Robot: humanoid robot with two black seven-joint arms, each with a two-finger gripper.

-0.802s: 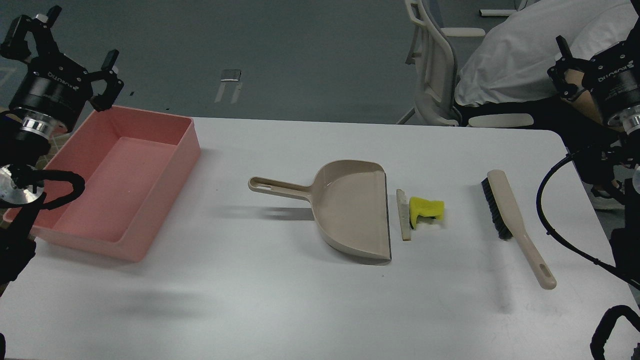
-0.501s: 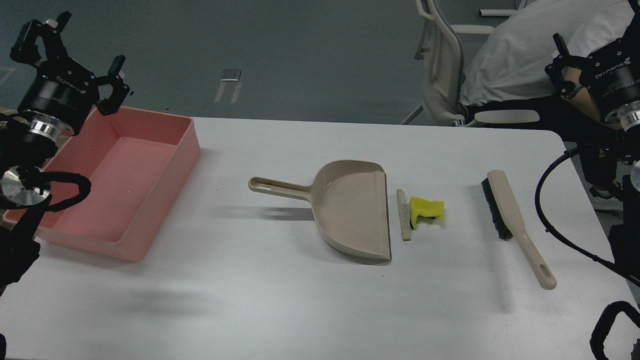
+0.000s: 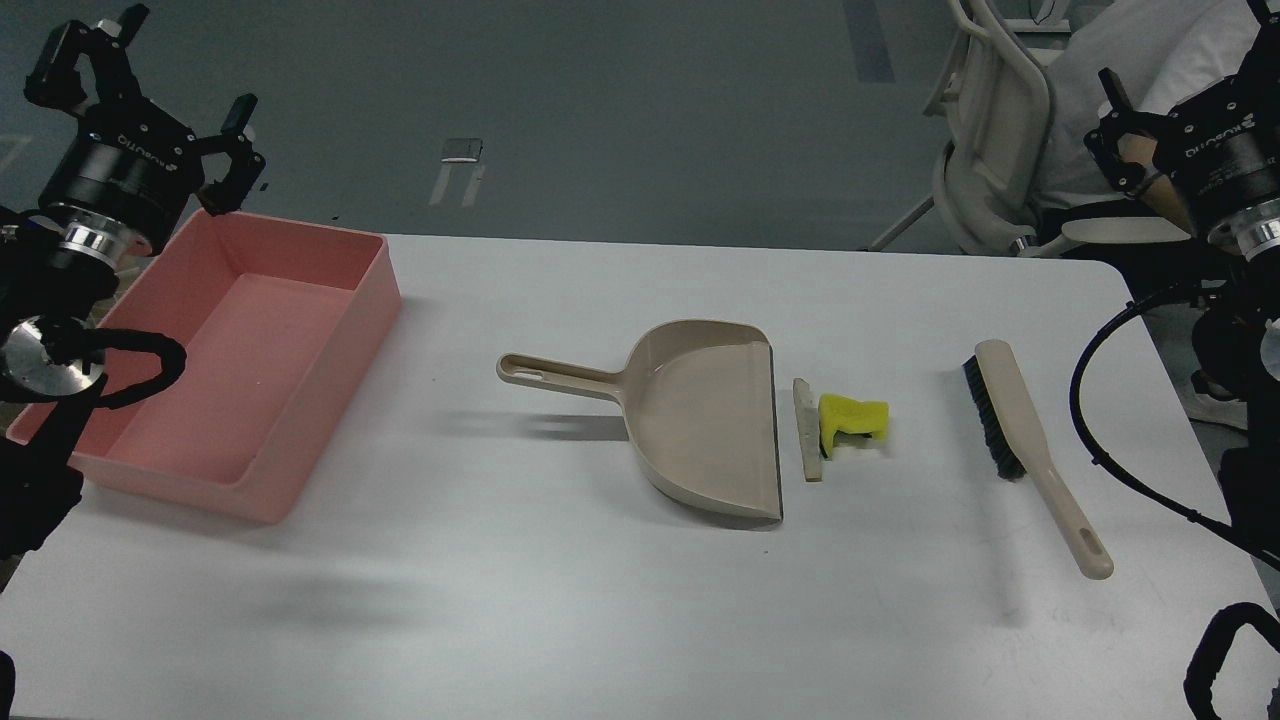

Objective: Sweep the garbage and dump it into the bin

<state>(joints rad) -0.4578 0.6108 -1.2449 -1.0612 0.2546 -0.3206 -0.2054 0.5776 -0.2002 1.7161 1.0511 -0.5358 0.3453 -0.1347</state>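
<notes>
Head view: tools laid out, nothing grasped yet.

Dustpan lying mouth toward the garbage, brush further right, so a leftward sweep would carry the scraps in (judging by layout); pink bin waiting at far left. Left gripper raised behind the bin, fingers spread, empty. Right gripper at the frame edge, fingers spread, empty. Versus 0.8 s ago: left gripper slightly higher and rightward; tabletop items unmoved.
</notes>
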